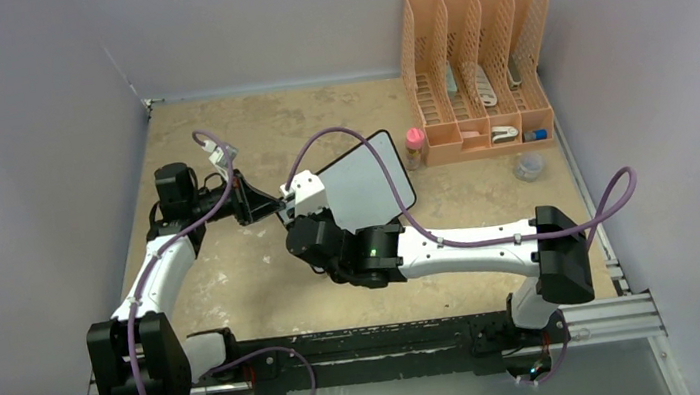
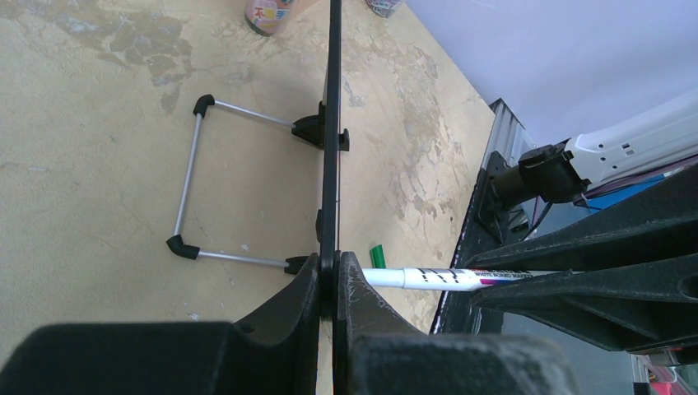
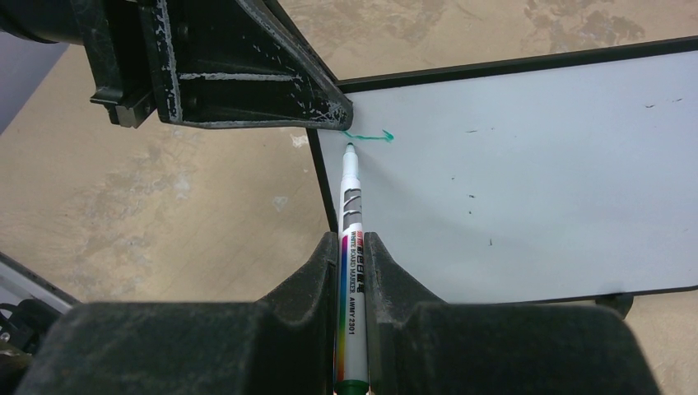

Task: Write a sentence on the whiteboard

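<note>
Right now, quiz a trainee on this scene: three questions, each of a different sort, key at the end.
1. True or false: the left fingers are clamped on the edge of the whiteboard.
2. Which arm holds the marker? A. left B. right C. neither
3. Fill in: the short mark on the board, near the marker's tip, is ___ in colour.

Key: 1 true; 2 B; 3 green.
</note>
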`<state>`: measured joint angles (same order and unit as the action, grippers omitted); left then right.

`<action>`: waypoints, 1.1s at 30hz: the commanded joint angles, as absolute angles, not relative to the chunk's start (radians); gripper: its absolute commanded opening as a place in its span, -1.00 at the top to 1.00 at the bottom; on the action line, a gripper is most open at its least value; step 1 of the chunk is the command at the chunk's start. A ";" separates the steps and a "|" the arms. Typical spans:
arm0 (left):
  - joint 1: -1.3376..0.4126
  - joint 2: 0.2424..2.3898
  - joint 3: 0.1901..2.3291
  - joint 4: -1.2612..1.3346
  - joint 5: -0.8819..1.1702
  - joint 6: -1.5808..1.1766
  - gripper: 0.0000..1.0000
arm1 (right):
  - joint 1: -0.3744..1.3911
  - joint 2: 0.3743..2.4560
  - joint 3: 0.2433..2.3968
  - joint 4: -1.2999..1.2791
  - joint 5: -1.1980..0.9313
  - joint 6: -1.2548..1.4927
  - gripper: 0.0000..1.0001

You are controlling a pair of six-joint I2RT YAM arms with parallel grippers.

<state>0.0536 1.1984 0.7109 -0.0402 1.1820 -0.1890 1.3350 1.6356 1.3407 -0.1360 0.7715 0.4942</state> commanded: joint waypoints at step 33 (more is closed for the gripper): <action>0.036 1.201 0.738 -0.051 1.190 -0.161 1.00 | 1.339 1.666 1.402 -0.172 0.815 0.528 1.00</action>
